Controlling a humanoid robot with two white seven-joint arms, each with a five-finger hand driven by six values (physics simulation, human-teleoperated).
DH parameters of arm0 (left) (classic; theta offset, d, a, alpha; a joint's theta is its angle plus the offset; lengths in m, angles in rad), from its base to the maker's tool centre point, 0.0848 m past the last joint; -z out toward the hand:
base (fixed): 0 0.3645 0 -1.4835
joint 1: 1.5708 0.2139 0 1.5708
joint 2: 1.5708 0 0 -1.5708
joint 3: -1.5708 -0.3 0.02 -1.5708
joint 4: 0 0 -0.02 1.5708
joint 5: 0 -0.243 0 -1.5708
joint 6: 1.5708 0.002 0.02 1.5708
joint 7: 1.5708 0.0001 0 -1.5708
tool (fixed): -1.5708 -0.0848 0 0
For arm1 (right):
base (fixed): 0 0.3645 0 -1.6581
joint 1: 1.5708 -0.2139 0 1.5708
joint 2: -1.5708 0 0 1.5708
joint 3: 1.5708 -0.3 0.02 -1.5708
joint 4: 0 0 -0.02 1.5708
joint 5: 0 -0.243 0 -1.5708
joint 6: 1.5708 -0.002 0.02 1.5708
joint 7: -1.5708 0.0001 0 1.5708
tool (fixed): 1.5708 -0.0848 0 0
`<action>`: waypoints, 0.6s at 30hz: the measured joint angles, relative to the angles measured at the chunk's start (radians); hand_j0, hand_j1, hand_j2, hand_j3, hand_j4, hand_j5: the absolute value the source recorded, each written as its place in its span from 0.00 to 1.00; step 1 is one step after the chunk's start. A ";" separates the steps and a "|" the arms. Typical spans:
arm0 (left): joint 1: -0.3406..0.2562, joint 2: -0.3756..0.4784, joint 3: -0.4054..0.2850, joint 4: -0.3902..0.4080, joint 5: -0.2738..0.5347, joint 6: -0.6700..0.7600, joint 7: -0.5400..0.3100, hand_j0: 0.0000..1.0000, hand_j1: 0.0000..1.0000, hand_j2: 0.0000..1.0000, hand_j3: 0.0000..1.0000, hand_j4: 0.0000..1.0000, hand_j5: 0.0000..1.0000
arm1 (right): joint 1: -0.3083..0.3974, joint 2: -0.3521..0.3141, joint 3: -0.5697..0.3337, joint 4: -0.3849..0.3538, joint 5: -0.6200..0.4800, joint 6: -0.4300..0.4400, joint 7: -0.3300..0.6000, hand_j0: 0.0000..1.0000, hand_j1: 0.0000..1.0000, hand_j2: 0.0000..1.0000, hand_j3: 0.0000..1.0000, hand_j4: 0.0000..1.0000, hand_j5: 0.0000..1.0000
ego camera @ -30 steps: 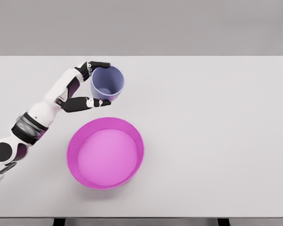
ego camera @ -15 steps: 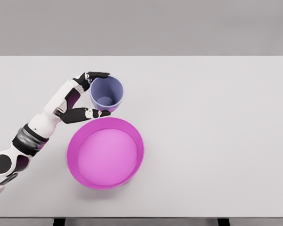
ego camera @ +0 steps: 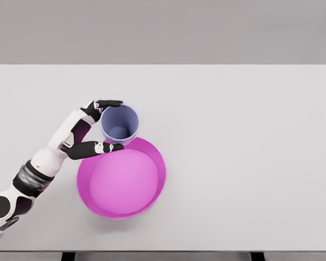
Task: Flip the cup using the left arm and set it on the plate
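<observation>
The head view looks down on a pale grey table (ego camera: 250,136) that fills most of the picture, with a plain grey wall behind its far edge.

The left arm (ego camera: 41,166) comes in from the lower left corner and reaches up and to the right across the table. It is white with dark joints and a grey band near the wrist. The left hand (ego camera: 92,128) sits left of the middle of the table and is clamped on the cup (ego camera: 119,124). 1 dark finger (ego camera: 110,103) lies along the far side of the cup's rim, and the thumb (ego camera: 100,148) presses against the cup's near side. The cup sits between them, so the hand is only as wide apart as the cup itself. The other fingers lie behind the cup's left wall and cannot be made out clearly.

The cup is pale blue-violet and stands mouth up, so its inside and bottom show. It is held at the far edge of the plate (ego camera: 152,190), overlapping the rim there. Whether its base touches the plate cannot be told.

The plate is bright pink, round, with a raised wall and a lighter pink floor. It lies near the front of the table, left of the middle.
</observation>
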 measured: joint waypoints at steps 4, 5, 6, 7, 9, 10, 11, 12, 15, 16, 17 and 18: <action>0.034 0.002 0.000 0.000 0.006 -0.010 0.000 0.72 0.72 0.72 0.72 0.72 0.72 | 0.000 0.000 0.000 0.000 0.000 0.000 0.000 1.00 1.00 1.00 1.00 1.00 1.00; 0.040 0.002 0.000 0.000 0.007 -0.012 0.000 0.72 0.72 0.72 0.72 0.72 0.72 | 0.000 0.000 0.000 0.000 0.000 0.000 0.000 1.00 1.00 1.00 1.00 1.00 1.00; 0.046 0.001 0.000 0.000 0.010 -0.012 0.000 0.72 0.72 0.72 0.72 0.72 0.72 | 0.000 0.000 0.000 0.000 0.000 0.000 0.000 1.00 1.00 1.00 1.00 1.00 1.00; 0.051 -0.001 0.000 0.000 0.013 -0.013 0.000 0.72 0.72 0.72 0.72 0.72 0.72 | 0.000 0.000 0.000 0.000 0.000 0.000 0.000 1.00 1.00 1.00 1.00 1.00 1.00; 0.058 -0.005 0.000 0.000 0.017 -0.014 0.000 0.72 0.72 0.72 0.72 0.72 0.72 | 0.000 0.000 0.000 0.000 0.000 0.000 0.000 1.00 1.00 1.00 1.00 1.00 1.00; 0.063 -0.006 0.000 0.000 0.019 -0.014 0.000 0.72 0.72 0.72 0.72 0.72 0.72 | 0.000 0.000 0.000 0.000 0.000 0.000 0.000 1.00 1.00 1.00 1.00 1.00 1.00; 0.071 -0.008 0.000 0.000 0.020 -0.014 0.000 0.72 0.72 0.72 0.72 0.72 0.72 | 0.000 0.000 0.000 0.000 0.000 0.000 0.000 1.00 1.00 1.00 1.00 1.00 1.00; 0.075 -0.009 0.000 0.000 0.021 -0.014 0.000 0.72 0.72 0.72 0.72 0.72 0.72 | 0.000 0.000 0.000 0.000 0.000 0.000 0.000 1.00 1.00 1.00 1.00 1.00 1.00; 0.089 -0.011 0.000 0.000 0.030 -0.014 0.000 0.72 0.72 0.72 0.72 0.72 0.72 | 0.000 0.000 0.000 0.000 0.000 0.000 0.000 1.00 1.00 1.00 1.00 1.00 1.00; 0.092 -0.012 0.000 0.000 0.034 -0.014 0.000 0.72 0.72 0.72 0.72 0.72 0.72 | 0.000 0.000 0.000 0.000 0.000 0.000 0.000 1.00 1.00 1.00 1.00 1.00 1.00; 0.092 -0.012 0.000 0.000 0.038 -0.015 0.000 0.73 0.73 0.73 0.73 0.73 0.73 | 0.000 0.000 0.000 0.000 0.000 0.000 0.000 1.00 1.00 1.00 1.00 1.00 1.00; 0.097 -0.012 0.000 0.000 0.043 -0.015 0.000 0.73 0.73 0.73 0.73 0.73 0.73 | 0.000 0.000 0.000 0.000 0.000 0.000 0.000 1.00 1.00 1.00 1.00 1.00 1.00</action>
